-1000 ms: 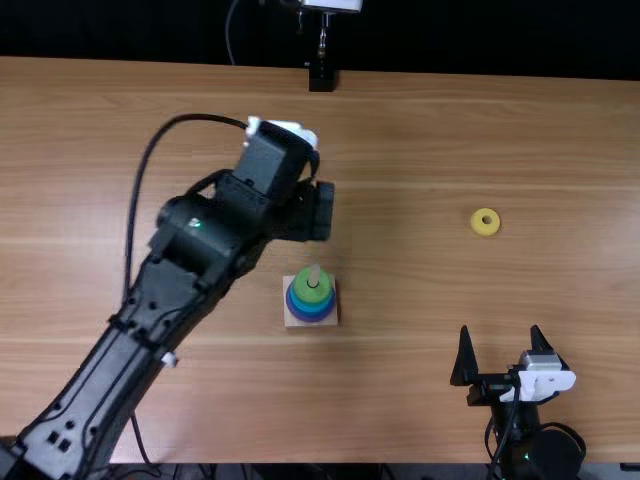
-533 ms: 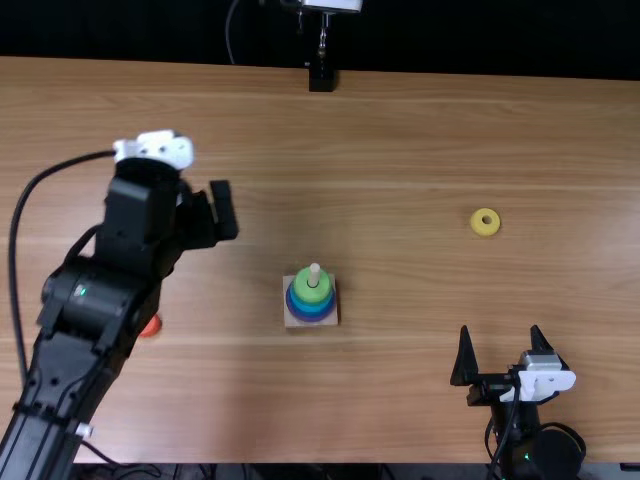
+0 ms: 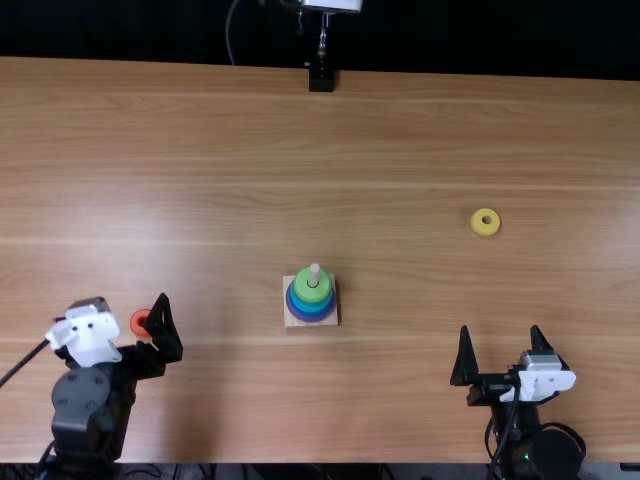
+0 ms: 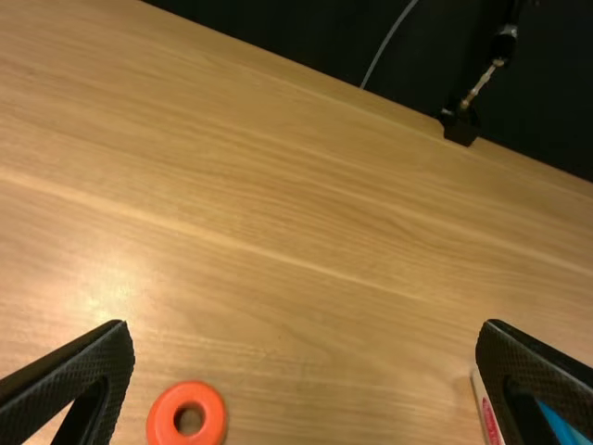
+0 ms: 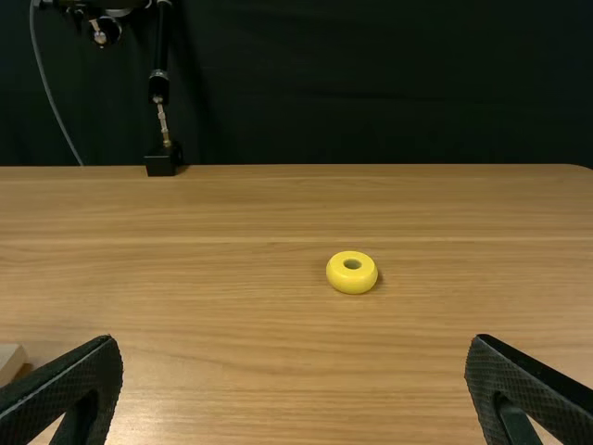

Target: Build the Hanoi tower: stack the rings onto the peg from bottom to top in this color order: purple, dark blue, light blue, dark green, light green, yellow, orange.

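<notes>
Left claw (image 3: 125,299) spread near an orange ring (image 3: 134,326); right claw (image 3: 500,328) spread, yellow ring (image 3: 485,232) beyond. Between the rings, a peg (image 3: 314,273) holds stacked rings (image 3: 299,306), green uppermost.

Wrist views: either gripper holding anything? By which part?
Nothing held. Left gripper and right gripper are both open, nothing clamped; orange ring and yellow ring lie loose on the table.

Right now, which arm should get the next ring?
Probably my right. A green ring tops the stack, so the yellow ring looks next. It lies ahead of my open right gripper, while my left gripper is over by the orange ring.
</notes>
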Action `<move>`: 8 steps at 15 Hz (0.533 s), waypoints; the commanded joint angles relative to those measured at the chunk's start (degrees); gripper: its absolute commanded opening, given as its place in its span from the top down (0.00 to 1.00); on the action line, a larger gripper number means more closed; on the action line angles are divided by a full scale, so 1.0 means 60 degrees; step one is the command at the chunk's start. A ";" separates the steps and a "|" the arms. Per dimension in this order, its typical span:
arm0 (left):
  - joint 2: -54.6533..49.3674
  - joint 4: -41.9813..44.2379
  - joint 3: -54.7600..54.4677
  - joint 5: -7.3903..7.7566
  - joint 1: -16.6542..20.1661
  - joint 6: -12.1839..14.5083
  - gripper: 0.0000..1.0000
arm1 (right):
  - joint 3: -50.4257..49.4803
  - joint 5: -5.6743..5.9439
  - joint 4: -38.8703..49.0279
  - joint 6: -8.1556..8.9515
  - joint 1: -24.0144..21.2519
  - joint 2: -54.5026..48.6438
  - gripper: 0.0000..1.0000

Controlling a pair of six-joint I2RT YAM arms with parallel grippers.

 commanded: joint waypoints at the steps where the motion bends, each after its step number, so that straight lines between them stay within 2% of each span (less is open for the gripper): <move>1: -0.0877 0.0298 -0.0706 -0.0070 0.0106 -0.0050 0.00 | -0.0117 0.0120 -0.0002 -0.0007 -0.0091 -0.0118 0.00; 3: -0.2063 0.0262 -0.1307 -0.0017 0.0179 0.0020 0.00 | -0.0117 0.0120 -0.0002 -0.0007 -0.0091 -0.0118 0.00; 4: -0.2356 0.0280 -0.1527 0.0141 0.0340 0.0319 0.00 | -0.0117 0.0120 -0.0002 -0.0007 -0.0091 -0.0118 0.00; 5: -0.2664 0.0262 -0.1717 0.0668 0.0413 0.0899 0.00 | -0.0117 0.0120 -0.0002 -0.0007 -0.0091 -0.0118 0.00; 6: -0.3074 0.0210 -0.1820 0.1090 0.0487 0.1497 0.00 | -0.0117 0.0120 -0.0002 -0.0007 -0.0091 -0.0118 0.00; 7: -0.3470 0.0139 -0.1966 0.1143 0.0575 0.1936 0.00 | -0.0117 0.0120 -0.0002 -0.0007 -0.0091 -0.0118 0.00; 8: -0.3719 0.0139 -0.2142 0.1125 0.0604 0.2041 0.00 | -0.0117 0.0120 -0.0002 -0.0007 -0.0091 -0.0118 0.00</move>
